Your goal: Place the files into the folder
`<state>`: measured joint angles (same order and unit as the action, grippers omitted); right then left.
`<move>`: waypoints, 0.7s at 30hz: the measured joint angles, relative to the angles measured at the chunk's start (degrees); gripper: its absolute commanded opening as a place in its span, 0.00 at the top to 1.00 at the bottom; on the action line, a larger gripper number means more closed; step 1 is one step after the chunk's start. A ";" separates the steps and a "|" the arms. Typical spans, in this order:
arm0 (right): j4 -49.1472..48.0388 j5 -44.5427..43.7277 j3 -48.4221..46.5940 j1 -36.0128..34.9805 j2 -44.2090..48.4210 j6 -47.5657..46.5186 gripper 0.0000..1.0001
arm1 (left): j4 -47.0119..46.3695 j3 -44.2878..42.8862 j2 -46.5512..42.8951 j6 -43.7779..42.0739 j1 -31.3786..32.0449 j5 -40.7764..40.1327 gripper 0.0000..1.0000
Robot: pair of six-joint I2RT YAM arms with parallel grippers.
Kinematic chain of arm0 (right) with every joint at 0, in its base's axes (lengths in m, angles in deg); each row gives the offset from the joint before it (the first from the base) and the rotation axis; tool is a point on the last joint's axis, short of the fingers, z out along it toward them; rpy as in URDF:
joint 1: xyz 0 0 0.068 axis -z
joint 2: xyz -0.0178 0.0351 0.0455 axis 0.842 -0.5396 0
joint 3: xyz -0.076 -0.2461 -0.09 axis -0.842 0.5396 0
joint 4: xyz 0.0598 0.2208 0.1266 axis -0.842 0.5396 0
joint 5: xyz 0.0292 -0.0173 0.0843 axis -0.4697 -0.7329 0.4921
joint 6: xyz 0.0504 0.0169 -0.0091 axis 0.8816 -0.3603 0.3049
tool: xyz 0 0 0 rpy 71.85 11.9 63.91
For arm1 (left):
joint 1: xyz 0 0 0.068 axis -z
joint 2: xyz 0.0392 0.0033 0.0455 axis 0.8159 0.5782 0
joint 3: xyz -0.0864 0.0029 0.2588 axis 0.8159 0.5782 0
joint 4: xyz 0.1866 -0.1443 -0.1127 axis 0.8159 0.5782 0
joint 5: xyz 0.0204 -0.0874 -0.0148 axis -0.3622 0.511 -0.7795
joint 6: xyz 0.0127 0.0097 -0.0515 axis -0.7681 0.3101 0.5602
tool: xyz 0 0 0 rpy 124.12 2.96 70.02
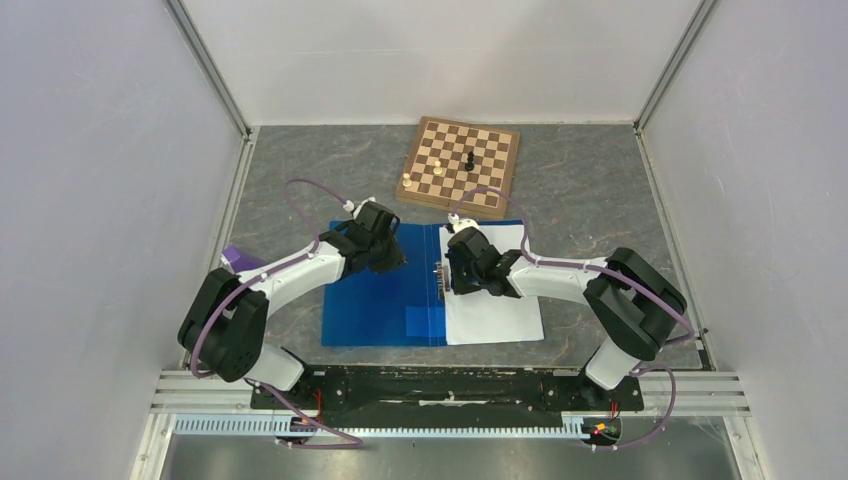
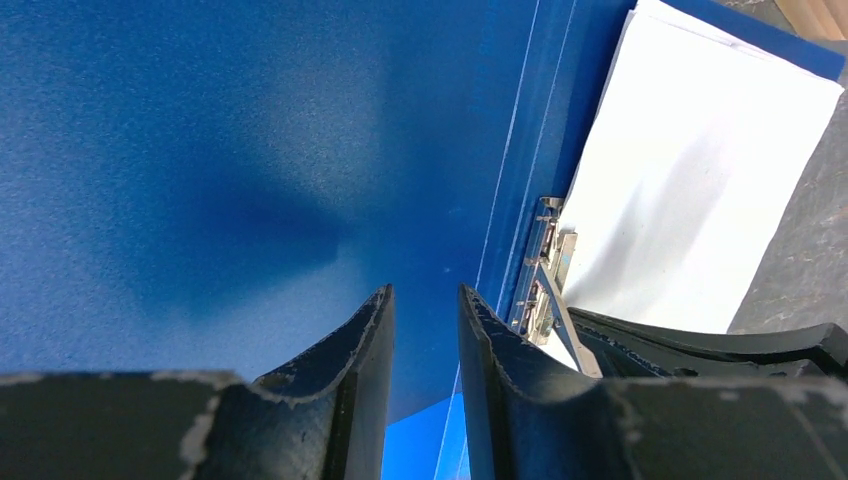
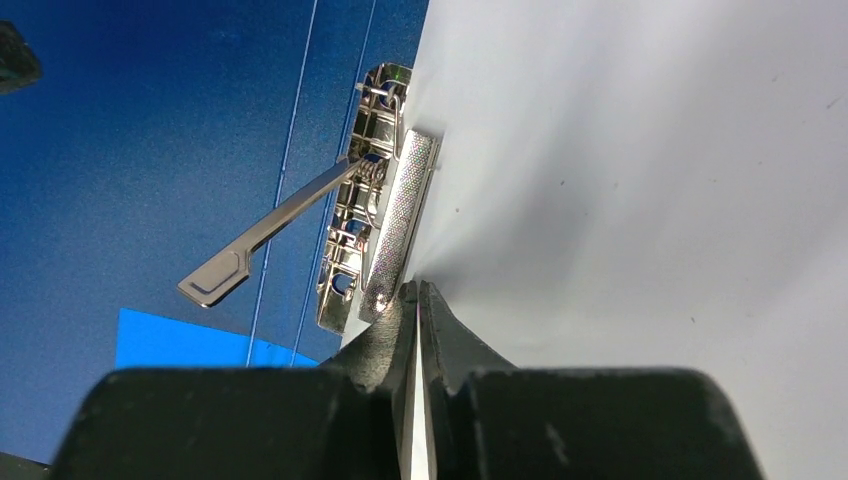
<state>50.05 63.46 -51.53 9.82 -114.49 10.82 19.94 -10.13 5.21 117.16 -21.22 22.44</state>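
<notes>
The blue folder (image 1: 378, 300) lies open and flat on the table. The white files (image 1: 497, 312) rest on its right half, their left edge at the metal clip (image 3: 375, 230) on the spine. The clip's lever (image 3: 262, 232) stands raised over the blue side. My right gripper (image 3: 417, 285) is shut, its tips at the paper's edge beside the clip's knurled bar, and I see nothing held between them. My left gripper (image 2: 425, 292) hovers low over the folder's (image 2: 200, 150) left half with a narrow gap between its fingers. That gap is empty, and the files (image 2: 690, 170) lie off to its right.
A wooden chessboard (image 1: 462, 165) with a few pieces sits behind the folder. A small purple object (image 1: 240, 258) lies at the left wall by the left arm. A lighter blue patch (image 1: 425, 322) marks the folder near its front edge. Walls close in on three sides.
</notes>
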 measured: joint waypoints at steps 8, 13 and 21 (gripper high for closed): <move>-0.74 0.22 0.11 0.00 0.00 0.09 0.95 | -1.33 -0.59 0.96 0.22 0.00 1.92 0.65; -0.24 0.17 -0.35 0.00 0.02 0.02 0.92 | -1.31 -1.20 0.96 0.09 0.00 3.67 0.59; 3.15 -0.66 -4.81 -0.24 1.33 -1.03 0.73 | 2.89 -1.90 -5.51 -2.95 -0.09 0.52 0.54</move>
<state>53.20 62.80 -56.34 9.58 -113.16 9.79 22.83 -12.03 -0.30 114.21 -21.31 22.96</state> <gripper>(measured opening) 0.203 0.452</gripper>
